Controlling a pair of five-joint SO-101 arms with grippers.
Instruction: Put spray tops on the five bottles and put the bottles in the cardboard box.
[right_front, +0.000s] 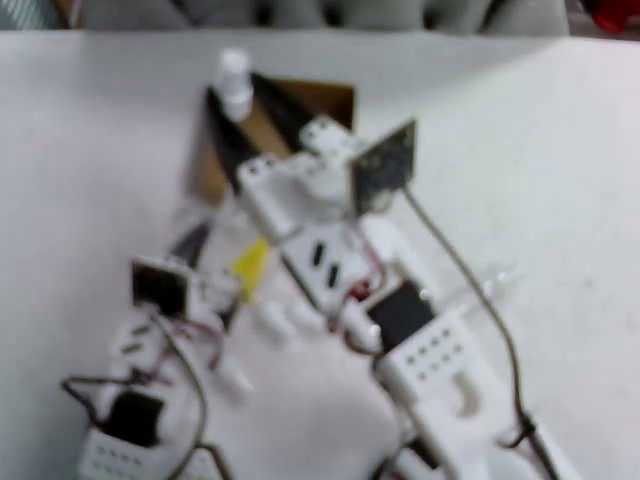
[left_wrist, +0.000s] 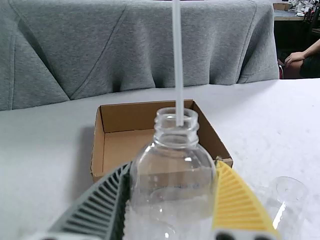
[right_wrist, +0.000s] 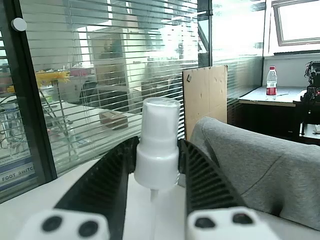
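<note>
The cardboard box (left_wrist: 150, 145) stands open-topped on the table (left_wrist: 45, 160), just beyond the clear bottle (left_wrist: 172, 150) in the left end effector (left_wrist: 172, 172). The dip tube (left_wrist: 177, 60) of the spray top (right_wrist: 157, 145) occupies the bottle's neck. A second bottle (left_wrist: 287, 197) lies close beside, obstructing that side.

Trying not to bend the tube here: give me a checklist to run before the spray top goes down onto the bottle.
1. The bottle is clamped in the left gripper: ok.
2. The spray top is gripped by the right gripper: ok.
3. The dip tube has its tip inside the neck: ok.
4. The dip tube is straight, not bent: ok.
5. The spray top is seated on the neck: not ok, only the tube is in.
6. The cardboard box is open on top: ok.
</note>
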